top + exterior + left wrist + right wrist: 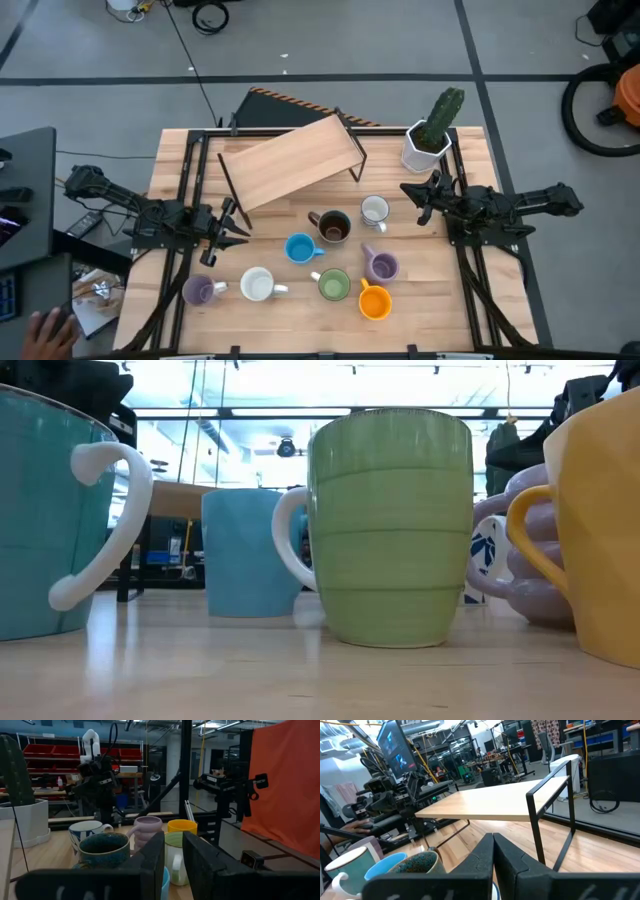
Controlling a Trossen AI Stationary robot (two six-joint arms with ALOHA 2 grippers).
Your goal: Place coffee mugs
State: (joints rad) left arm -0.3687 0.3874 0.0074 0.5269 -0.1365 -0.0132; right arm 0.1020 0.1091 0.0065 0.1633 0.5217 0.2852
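High view shows the job barely begun, by my reading: eight coffee mugs stand on the wooden table (440,300) in a loose cluster in front of the tilted wooden shelf (290,160), and nothing sits on the shelf's top. A ninth mug is not visible in this view.

Nearest the shelf are the dark brown mug (332,227) and, to its right, a white patterned mug (375,211). The blue mug (299,248) stands just left of the brown one. Closer to the near edge sit the green mug (333,285), the orange mug (374,301) and a purple mug (382,265) on the right. A white mug (257,285) and a second purple mug (199,290) lie toward the left. The white hexagonal pot with a cactus (428,140) stands at the far right corner, beside the shelf.

The left gripper (237,226) hovers just off the shelf's left end with its fingers nearly together and nothing between them. The right gripper (414,193) waits near the cactus pot, right of the white patterned mug, fingers pressed closed and empty.

Every visible mug appears to be left to place; assuming the shelf is the destination, each needs a grasp and a lift onto it.
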